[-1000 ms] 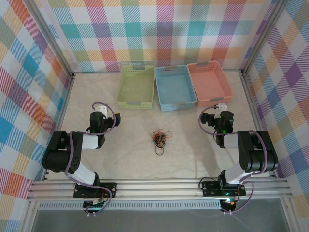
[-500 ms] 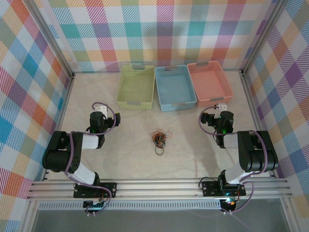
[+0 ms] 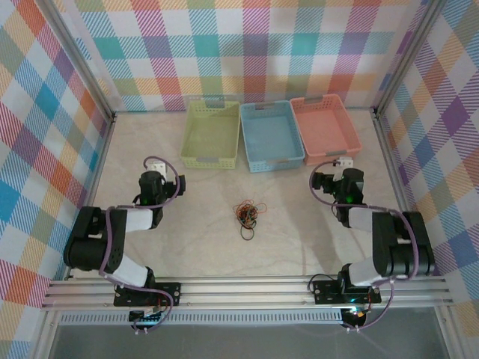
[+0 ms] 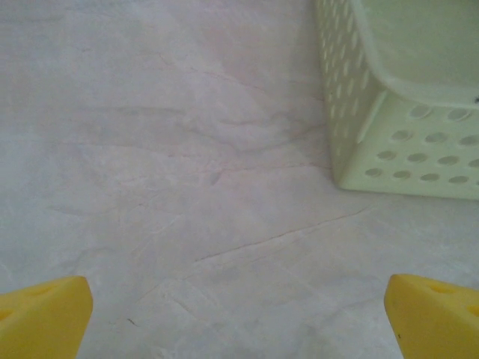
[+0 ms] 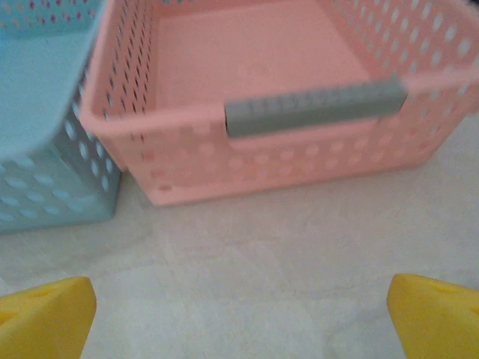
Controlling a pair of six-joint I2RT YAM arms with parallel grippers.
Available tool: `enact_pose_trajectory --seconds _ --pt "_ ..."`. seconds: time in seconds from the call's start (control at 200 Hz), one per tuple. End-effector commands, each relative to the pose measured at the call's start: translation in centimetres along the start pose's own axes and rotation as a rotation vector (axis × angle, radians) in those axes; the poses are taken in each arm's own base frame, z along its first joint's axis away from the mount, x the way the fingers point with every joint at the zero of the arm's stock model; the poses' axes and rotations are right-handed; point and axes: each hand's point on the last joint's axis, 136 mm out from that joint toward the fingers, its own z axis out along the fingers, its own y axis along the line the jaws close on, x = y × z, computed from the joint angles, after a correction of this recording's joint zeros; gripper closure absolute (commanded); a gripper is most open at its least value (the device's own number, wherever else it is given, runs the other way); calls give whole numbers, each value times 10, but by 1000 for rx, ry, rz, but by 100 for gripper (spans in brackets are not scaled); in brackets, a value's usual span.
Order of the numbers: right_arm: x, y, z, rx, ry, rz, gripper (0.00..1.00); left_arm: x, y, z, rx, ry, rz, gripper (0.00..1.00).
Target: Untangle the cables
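Observation:
The cables [image 3: 247, 215] lie as a small tangled bunch of orange, red and dark wires on the table's middle, with one dark loop trailing toward the near edge. My left gripper [image 3: 155, 166] is well to their left and far from them. It is open, its yellow fingertips [image 4: 45, 314] wide apart over bare table. My right gripper [image 3: 343, 164] is off to the cables' right, just in front of the pink basket. It is also open, its yellow fingertips [image 5: 430, 310] spread with nothing between them.
Three baskets stand in a row at the back: green [image 3: 210, 162], blue [image 3: 273, 166] and pink [image 3: 329, 155]. The green basket's corner [image 4: 404, 149] is ahead and to the right of the left gripper. The pink basket's wall [image 5: 299, 164] and the blue basket [image 5: 45, 187] face the right gripper. Metal rails line the table edges.
Both arms have shifted slightly, their grippers staying almost in place. The cables lie as before, and both grippers stay open.

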Motion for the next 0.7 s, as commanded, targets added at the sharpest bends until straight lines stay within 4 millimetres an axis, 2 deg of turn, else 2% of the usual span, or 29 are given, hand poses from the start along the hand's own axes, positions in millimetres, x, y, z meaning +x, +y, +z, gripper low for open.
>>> enact_pose_trajectory --seconds 0.0,0.06,0.145,0.18,0.22,0.25,0.285,0.37,0.405,0.505,0.695 --pt "-47 -3 -23 41 -24 94 0 -53 -7 -26 -50 -53 26 0" --pt "-59 4 -36 7 -32 132 2 -72 -20 -45 -10 -117 27 0" --pt "-68 5 -48 10 6 211 6 -96 -34 -71 85 -189 -21 0" --pt "-74 8 -50 -1 23 226 7 -105 -33 -79 95 -207 -77 0" --pt "-79 13 -50 -23 51 236 7 -117 -24 -88 56 -214 -194 0" --pt "-83 18 -49 -49 71 244 9 -116 -13 -92 10 -176 -306 0" --pt "-87 23 -45 -71 98 255 11 -116 -10 -97 9 -109 -423 0" --pt "-94 36 -34 -121 169 268 11 -122 -33 -104 162 39 -472 0" --pt "-98 44 -28 -157 191 269 11 -111 -37 -106 160 132 -506 0" --pt "-101 58 -5 -208 271 272 12 -102 -62 -116 271 299 -508 0" --pt "-91 63 46 -173 385 275 14 -75 -92 -128 420 478 -558 0"
